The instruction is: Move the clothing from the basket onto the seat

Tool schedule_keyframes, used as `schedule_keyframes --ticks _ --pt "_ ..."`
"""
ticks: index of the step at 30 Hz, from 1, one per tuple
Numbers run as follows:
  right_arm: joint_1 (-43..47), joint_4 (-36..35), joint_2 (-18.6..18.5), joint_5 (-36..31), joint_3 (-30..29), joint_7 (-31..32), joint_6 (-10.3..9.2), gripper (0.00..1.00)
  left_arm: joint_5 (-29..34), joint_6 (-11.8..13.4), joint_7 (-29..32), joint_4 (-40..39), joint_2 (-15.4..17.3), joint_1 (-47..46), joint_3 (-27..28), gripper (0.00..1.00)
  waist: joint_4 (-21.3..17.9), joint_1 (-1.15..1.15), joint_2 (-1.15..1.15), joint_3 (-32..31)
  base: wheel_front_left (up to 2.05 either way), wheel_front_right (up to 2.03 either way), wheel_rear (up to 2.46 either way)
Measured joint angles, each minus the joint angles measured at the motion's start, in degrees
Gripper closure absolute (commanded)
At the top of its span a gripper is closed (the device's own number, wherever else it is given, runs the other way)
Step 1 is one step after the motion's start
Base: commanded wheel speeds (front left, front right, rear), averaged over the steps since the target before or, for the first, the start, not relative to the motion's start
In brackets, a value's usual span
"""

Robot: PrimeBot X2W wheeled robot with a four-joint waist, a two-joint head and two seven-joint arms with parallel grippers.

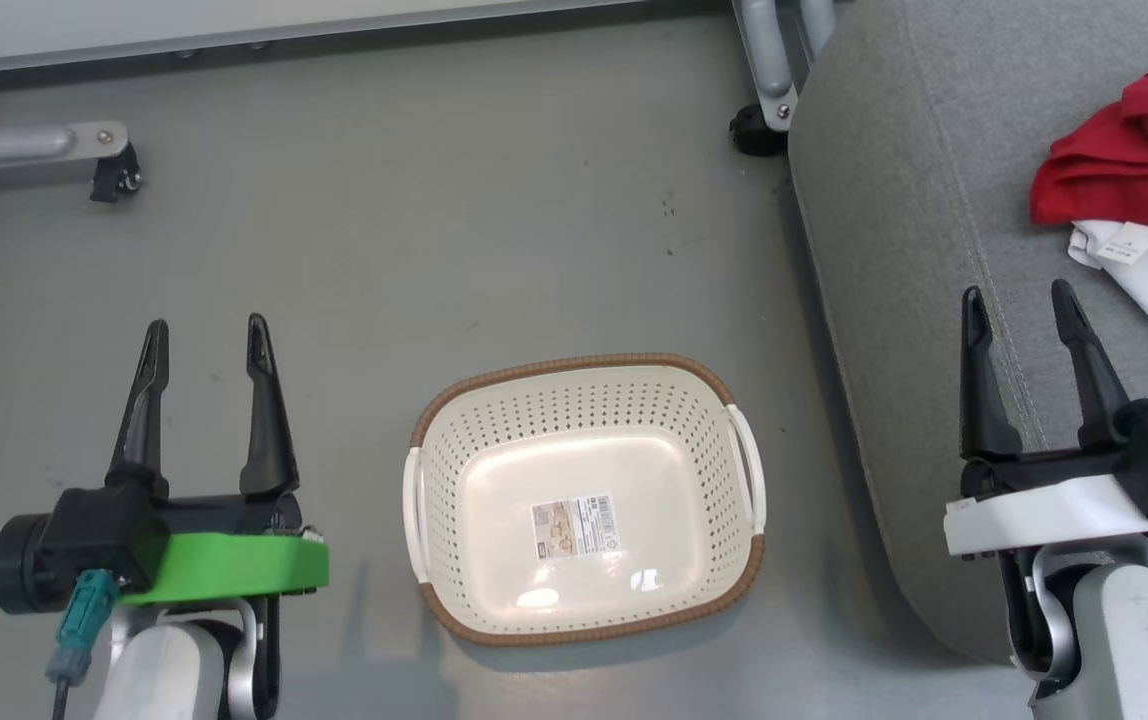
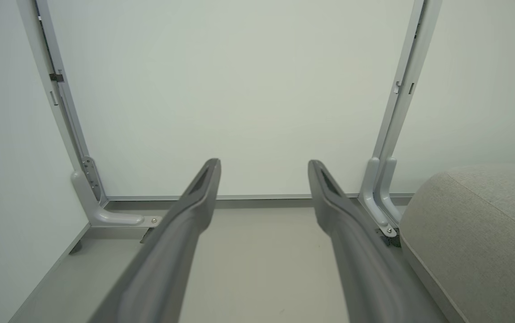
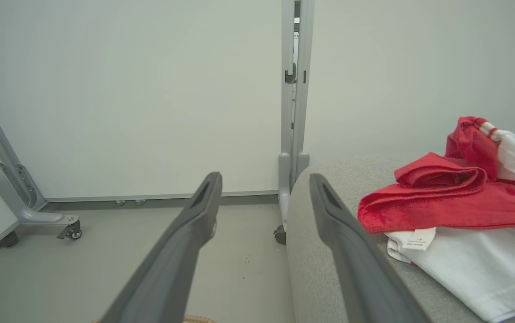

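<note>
One large grey seat [image 1: 934, 250] takes the right side of the head view. The clothing [image 1: 1134, 160] lies already on it, far to the right, as a red folded heap resting on a white part. On the floor [image 1: 434, 200], between the two arms, stands the basket [image 1: 574, 362]. Its bottom shows bare with only a paper label [image 1: 574, 527], so it seems that nothing is left to carry over.

The relation that matters is this: the clothing lies ahead and to the right of the right claw [image 1: 1019, 300], near it but not touching. In the right wrist view the red fold runs crosswise to the way this claw points. The right arm is clearly the nearer one. Its claw hangs above the left part of the seat, jaws wide apart, holding nothing. The left claw [image 1: 206, 335] hangs over the floor to the left of the basket, well apart from the clothing, also spread wide and holding nothing.
</note>
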Motion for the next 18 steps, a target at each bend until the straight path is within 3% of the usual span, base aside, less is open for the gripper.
schedule_keyframes --ticks 18 --pt "9.03 -0.32 0.26 0.89 2.55 3.42 0.0 0.0 5.33 -6.25 0.0 5.26 -4.6 10.24 4.26 0.0 2.19 0.0 0.0 -9.26 0.0 0.0 0.0"
